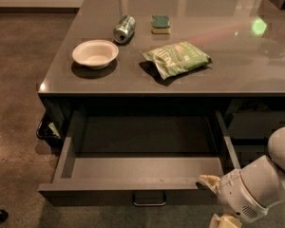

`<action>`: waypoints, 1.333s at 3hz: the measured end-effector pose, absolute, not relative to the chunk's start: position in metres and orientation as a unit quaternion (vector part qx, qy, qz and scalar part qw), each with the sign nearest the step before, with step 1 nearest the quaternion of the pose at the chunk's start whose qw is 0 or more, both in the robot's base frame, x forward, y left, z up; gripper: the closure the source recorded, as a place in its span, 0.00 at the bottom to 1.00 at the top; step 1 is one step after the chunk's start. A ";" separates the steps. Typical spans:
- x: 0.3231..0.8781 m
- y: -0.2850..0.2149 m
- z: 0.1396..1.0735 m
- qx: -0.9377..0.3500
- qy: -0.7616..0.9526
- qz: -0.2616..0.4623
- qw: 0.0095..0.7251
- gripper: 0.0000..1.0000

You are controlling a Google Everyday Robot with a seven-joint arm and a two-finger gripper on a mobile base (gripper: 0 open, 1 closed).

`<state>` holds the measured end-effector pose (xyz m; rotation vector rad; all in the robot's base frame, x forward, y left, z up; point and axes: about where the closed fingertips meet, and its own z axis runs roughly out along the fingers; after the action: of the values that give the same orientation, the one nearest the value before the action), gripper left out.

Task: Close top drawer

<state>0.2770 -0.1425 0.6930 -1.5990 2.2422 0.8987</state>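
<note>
At 6 o'clock, below the front edge of the glossy dark grey tabletop [237,65], the top drawer [137,172], pulled far out. Wide and shallow, matte dark grey, with straight thin walls, a flat grey floor and a flat front carrying a small silver bar handle [149,201] at centre.

At 5 o'clock, a rounded white plastic arm ending in the end effector [214,201], cream fingers spread apart. Upper fingertip [206,180] at the top edge of the drawer front near its right corner; lower one partly cut off at the bottom border.

On the tabletop, at 10 o'clock, a round off-white bowl [95,53]. Towards 11, a green metal can [124,28] lying on its side. At 12, a green-topped rectangular sponge [160,24]. Just above centre, a crinkled green snack bag [176,58]. At 9 o'clock, mottled brown polished floor [19,80].
</note>
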 end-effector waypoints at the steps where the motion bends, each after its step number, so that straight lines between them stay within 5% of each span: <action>1: 0.277 -0.142 0.696 -0.548 0.768 0.308 0.122 0.00; 4: 0.269 -0.143 0.698 -0.540 0.768 0.321 0.123 0.00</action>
<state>0.2690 -0.1426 0.6981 -1.5766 2.2405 0.9354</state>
